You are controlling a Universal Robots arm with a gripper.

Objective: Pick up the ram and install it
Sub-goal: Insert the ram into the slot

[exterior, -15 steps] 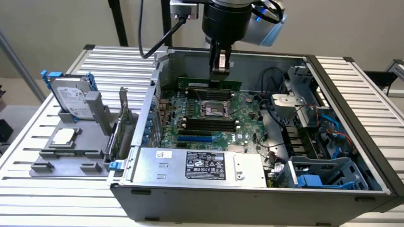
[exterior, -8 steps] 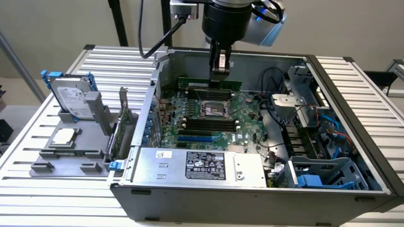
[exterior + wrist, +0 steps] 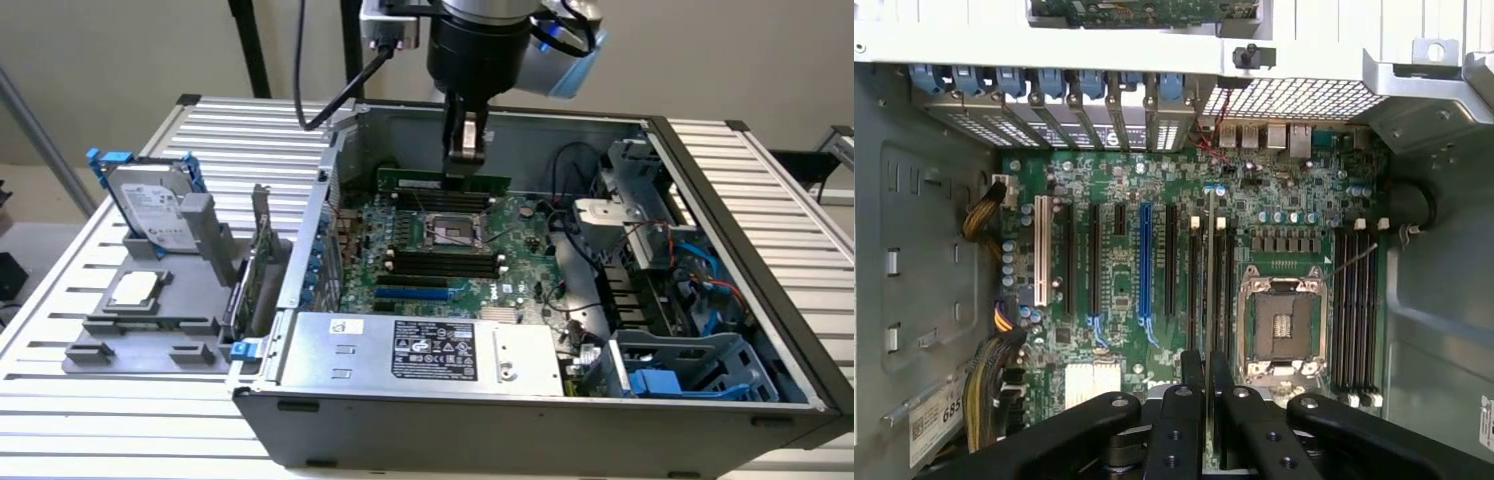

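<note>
The ram [image 3: 443, 182] is a thin green stick held level above the far part of the motherboard [image 3: 441, 250] inside the open computer case [image 3: 534, 410]. My gripper [image 3: 463, 158] comes down from above and is shut on the ram's top edge near its middle. In the wrist view the ram [image 3: 1211, 280] shows edge-on, running out from between my gripper [image 3: 1208, 372] over the long black slots [image 3: 1199, 275] beside the CPU socket [image 3: 1282, 325]. More black slots [image 3: 1354, 300] lie on the socket's other side. I cannot tell whether the ram touches a slot.
On the exterior view's left a grey stand [image 3: 140, 320] holds a hard drive [image 3: 154, 205] and an upright expansion card [image 3: 260, 255]. The power supply [image 3: 420, 350] fills the case's near side. Cables and a blue drive cage [image 3: 674, 375] crowd the exterior view's right.
</note>
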